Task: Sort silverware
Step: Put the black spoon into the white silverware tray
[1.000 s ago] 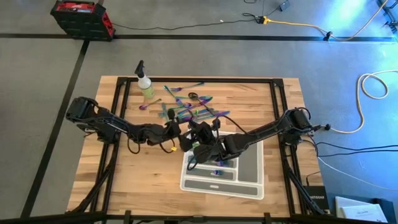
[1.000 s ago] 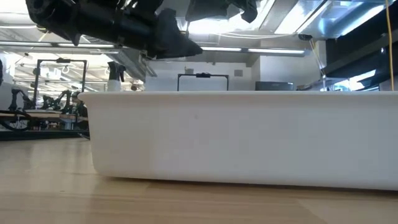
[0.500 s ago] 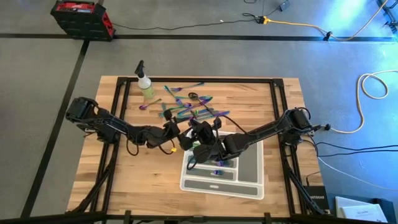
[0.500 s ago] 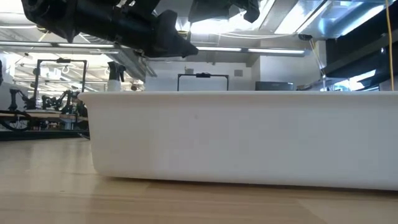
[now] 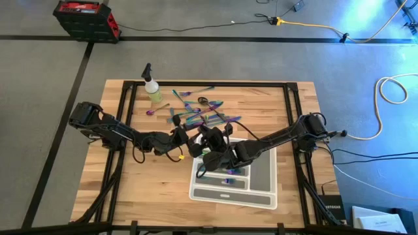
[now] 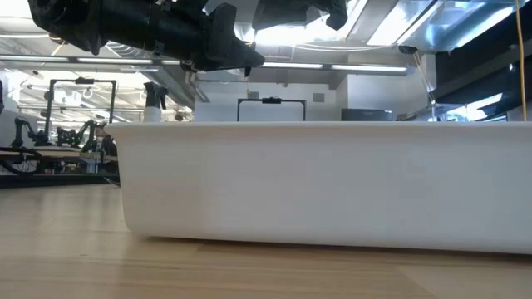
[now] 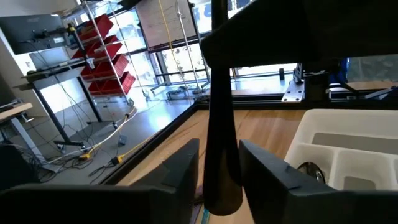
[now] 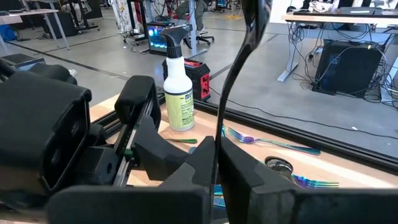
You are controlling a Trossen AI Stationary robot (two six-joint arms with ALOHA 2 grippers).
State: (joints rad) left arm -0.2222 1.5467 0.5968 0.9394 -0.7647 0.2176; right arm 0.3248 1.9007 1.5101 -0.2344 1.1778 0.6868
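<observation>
The silverware [image 5: 199, 114] lies loosely piled on the far half of the table, iridescent forks and spoons. Both grippers hover close together over the far left corner of the white compartment tray [image 5: 261, 196]. My left gripper [image 5: 185, 139] [image 7: 219, 148] is closing on a dark slim utensil [image 7: 217, 93]. My right gripper [image 5: 207, 156] [image 8: 217, 152] is shut on the same dark utensil [image 8: 239, 62], seen edge-on. A spoon [image 7: 308, 171] lies in a tray compartment. In the low view only the tray's near wall [image 6: 316, 183] and an arm [image 6: 150, 33] above it show. My left gripper is closing on the dark utensil between its two fingers [image 7: 183, 168] at its broad rounded end [image 7: 221, 186]. The utensil is lifted clear and runs straight out ahead of the fingers. My right gripper pinches the same utensil at its other end [image 8: 216, 146]. It sticks out past the fingertips, curving slightly, with its broad end [image 8: 256, 12] farthest from them.
A yellow-green spray bottle [image 5: 153, 91] [image 8: 177, 87] stands at the table's far left. Loose forks [image 8: 267, 143] lie beyond the grippers. A few pieces [image 5: 230, 173] lie in the tray. Bare wood shows left of the tray and along the table's right side.
In the low view the dark arm above the tray's left end has tipped up a little. Otherwise both grippers stay close together over the tray's far left corner, the right shut on a utensil and the left closing on the same one.
</observation>
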